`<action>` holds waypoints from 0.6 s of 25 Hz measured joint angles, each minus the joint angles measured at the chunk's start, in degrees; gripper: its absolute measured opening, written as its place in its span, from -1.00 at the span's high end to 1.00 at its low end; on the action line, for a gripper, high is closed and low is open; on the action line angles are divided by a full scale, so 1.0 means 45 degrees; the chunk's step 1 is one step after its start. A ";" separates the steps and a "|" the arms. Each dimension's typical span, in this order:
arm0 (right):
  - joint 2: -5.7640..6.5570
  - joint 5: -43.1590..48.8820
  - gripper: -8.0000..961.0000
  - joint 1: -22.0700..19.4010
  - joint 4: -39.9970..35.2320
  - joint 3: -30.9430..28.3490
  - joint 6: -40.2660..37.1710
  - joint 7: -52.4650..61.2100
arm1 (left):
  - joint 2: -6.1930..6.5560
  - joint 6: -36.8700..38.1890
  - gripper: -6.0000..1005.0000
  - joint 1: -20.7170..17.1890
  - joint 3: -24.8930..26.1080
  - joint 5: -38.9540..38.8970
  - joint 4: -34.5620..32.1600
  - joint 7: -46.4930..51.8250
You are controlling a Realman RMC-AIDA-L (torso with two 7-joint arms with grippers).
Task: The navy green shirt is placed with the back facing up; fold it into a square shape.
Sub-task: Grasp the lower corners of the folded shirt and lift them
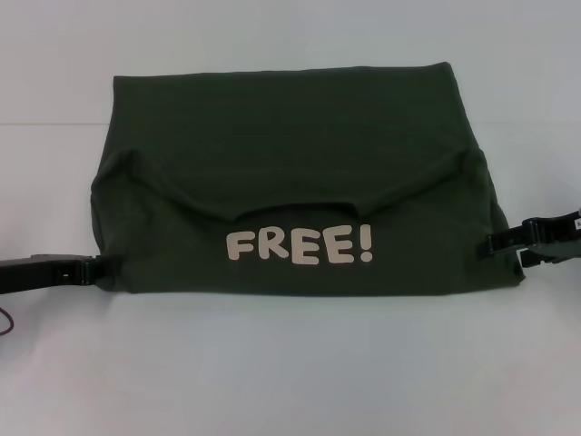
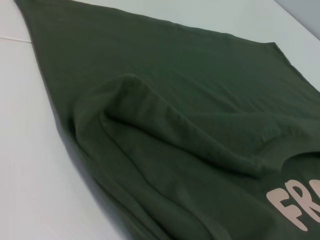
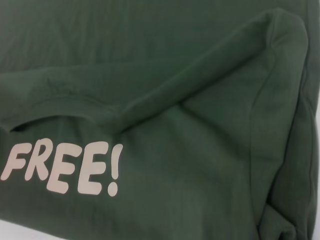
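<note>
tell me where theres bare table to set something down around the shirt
Bare table runs along the shirt's near edge, and beyond its far edge. Both near corners are crowded: the left gripper at one, the right gripper at the other.

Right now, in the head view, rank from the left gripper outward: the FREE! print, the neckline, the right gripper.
1. FREE! print, on the shirt front, centre, toward the left gripper.
2. Neckline, just above the print; close to it, slightly farther.
3. Right gripper, at the shirt's opposite edge.
</note>
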State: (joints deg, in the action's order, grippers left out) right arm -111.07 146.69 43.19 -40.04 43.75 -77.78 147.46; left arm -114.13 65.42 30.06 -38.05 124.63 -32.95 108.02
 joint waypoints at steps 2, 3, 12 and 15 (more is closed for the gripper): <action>-0.0091 0.0000 -0.87 -0.0014 0.0000 0.0008 0.0163 -0.0054 | -0.0009 0.0003 0.89 0.0000 0.0011 0.0000 -0.0001 0.0000; -0.0135 0.0000 -0.87 -0.0018 0.0000 0.0012 0.0240 -0.0089 | -0.0014 0.0003 0.89 0.0000 0.0015 0.0000 -0.0001 0.0000; -0.0304 -0.0001 -0.87 -0.0026 0.0145 0.0171 0.0624 -0.0222 | -0.0045 0.0074 0.89 0.0001 0.0018 0.0000 -0.0006 0.0000; -0.0360 -0.0001 -0.87 -0.0033 0.0147 0.0299 0.0750 -0.0231 | -0.0048 0.0078 0.89 -0.0018 0.0020 0.0000 -0.0007 0.0000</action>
State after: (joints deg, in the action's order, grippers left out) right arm -112.70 146.69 43.04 -39.37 45.09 -74.41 146.42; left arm -114.34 65.77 29.98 -37.96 124.63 -32.97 108.02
